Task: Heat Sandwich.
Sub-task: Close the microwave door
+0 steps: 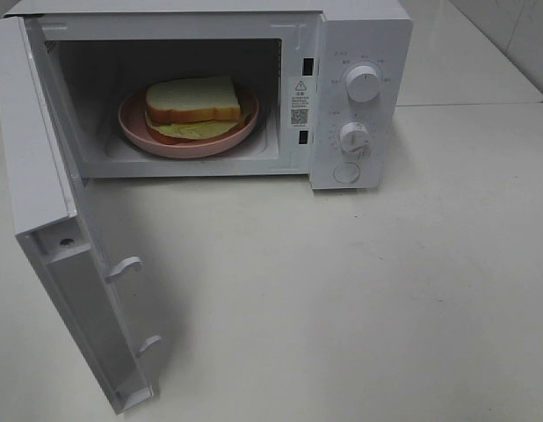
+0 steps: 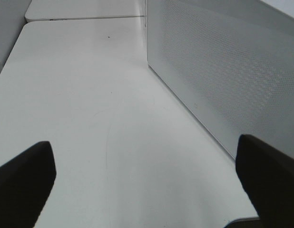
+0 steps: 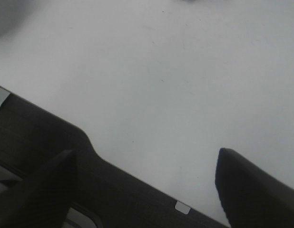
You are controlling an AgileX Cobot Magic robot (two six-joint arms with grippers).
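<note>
The door stands wide open, the sandwich on its plate already inside the microwave, so shutting and starting are left, with left gripper and right gripper both spread and empty.

The left gripper shows two matte black fingers with blunt, rounded tips; the one nearer the microwave looks broader. The right gripper has equally dark, plain fingers, wedge-shaped and smooth.
</note>
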